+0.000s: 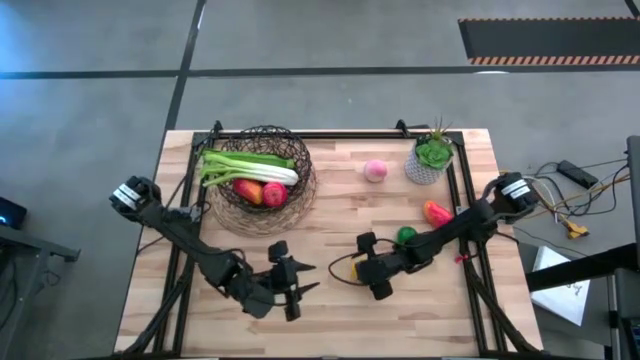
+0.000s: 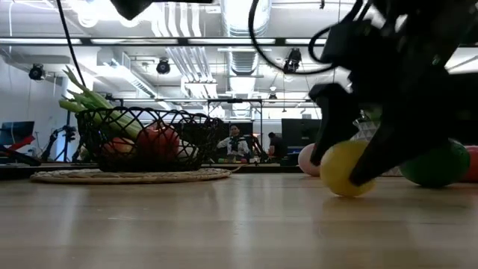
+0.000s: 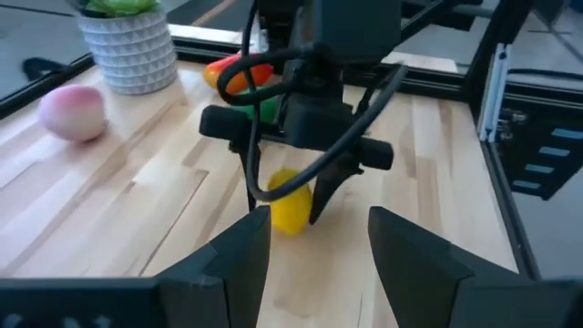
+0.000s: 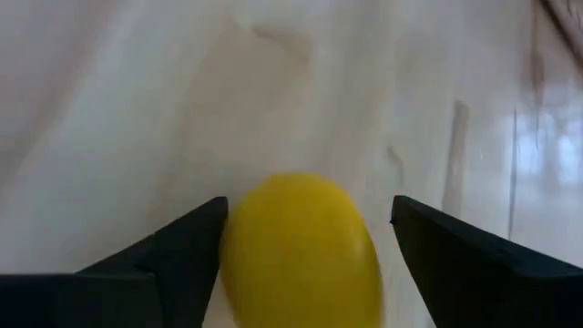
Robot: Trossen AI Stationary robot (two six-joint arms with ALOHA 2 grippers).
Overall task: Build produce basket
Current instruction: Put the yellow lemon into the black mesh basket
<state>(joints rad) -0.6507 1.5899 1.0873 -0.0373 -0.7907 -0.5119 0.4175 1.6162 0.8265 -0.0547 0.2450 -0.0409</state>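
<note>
The dark wire basket (image 1: 262, 175) stands at the far left on a round mat and holds pale celery stalks (image 1: 250, 165), a mango and a red tomato (image 1: 274, 194). A yellow lemon (image 4: 301, 246) rests on the table, as the low view (image 2: 345, 168) shows. My right gripper (image 1: 358, 268) is open and points down, one finger on each side of the lemon. My left gripper (image 1: 290, 282) is open and empty, left of it near the front edge. A pink peach (image 1: 375, 171), a green lime (image 1: 405, 235) and a red-orange fruit (image 1: 436, 212) lie on the table. My right gripper comes at the lemon from above with a finger on each side. A gap shows between the lemon and one finger (image 4: 455, 255). The other finger (image 4: 187, 251) stands right against the lemon's side (image 4: 232, 246), and I cannot tell whether it touches.
A small green plant in a white pot (image 1: 432, 158) stands at the far right. A black frame rail (image 1: 465, 200) runs along the table's edges. Bare wood lies between the basket and the lemon. People sit far back in the room (image 2: 235, 142).
</note>
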